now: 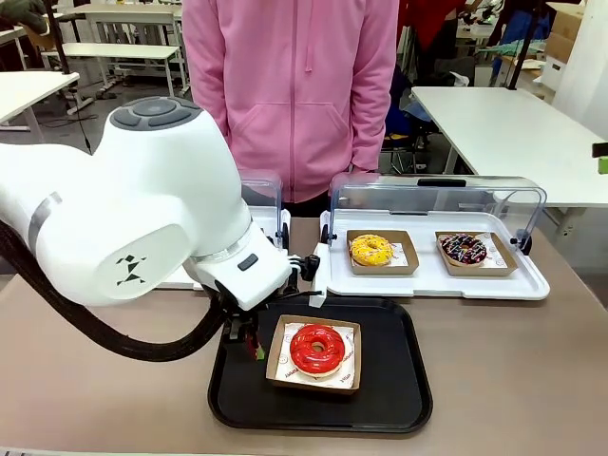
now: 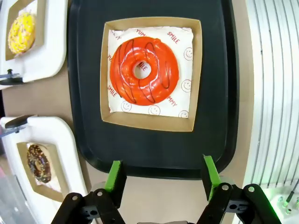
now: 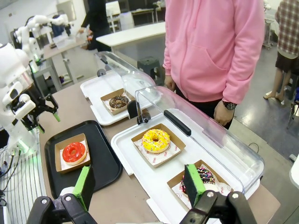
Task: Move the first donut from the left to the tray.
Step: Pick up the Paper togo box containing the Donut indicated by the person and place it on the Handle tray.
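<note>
— While the left gripper [image 2: 162, 179] hung at the bottom of the wrist frame, where was the red donut [image 2: 144, 70]?
— In its holder on the black tray [image 1: 399, 399], centre frame, untouched; jaws spread, holding nothing.
— The right gripper [image 3: 140, 186]?
— Spread too, empty, high off to the right of the white tray [image 3: 140, 154].

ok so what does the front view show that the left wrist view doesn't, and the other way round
Front view alone: the person in pink behind the table, the raised clear lids, and the left arm's white body.

Left wrist view alone: both green fingers of the left gripper, spread apart, empty, at the tray's edge.

Both: the red donut in its cardboard holder on the black tray, and the yellow donut.
</note>
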Robot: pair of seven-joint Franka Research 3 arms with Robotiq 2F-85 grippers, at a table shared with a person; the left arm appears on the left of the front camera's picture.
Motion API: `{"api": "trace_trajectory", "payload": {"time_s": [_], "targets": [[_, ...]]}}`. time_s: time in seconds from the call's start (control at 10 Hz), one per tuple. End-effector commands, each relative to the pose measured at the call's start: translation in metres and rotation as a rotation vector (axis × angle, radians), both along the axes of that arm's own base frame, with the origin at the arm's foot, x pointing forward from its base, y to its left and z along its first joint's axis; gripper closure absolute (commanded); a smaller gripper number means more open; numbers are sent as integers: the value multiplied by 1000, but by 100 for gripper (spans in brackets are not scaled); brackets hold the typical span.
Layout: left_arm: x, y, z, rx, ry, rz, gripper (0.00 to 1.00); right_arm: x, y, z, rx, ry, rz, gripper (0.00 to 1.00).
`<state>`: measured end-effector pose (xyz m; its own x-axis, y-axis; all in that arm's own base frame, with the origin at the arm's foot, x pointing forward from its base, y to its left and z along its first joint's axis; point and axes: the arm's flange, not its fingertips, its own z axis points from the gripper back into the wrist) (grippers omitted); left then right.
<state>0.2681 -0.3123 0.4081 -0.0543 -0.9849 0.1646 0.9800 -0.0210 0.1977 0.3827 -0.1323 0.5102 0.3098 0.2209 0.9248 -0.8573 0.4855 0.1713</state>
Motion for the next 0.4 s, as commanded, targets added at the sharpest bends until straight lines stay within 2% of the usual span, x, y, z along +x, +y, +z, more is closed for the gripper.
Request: {"api": "trace_trajectory", "payload": {"time_s": [0.0,0.3], "targets": [[1,-2,-2,-5,-14,19,17,3,1,1,17,-37,2,0],[1,-2,-2,-5,-14,19,17,3,1,1,17,-37,2,0]]}}
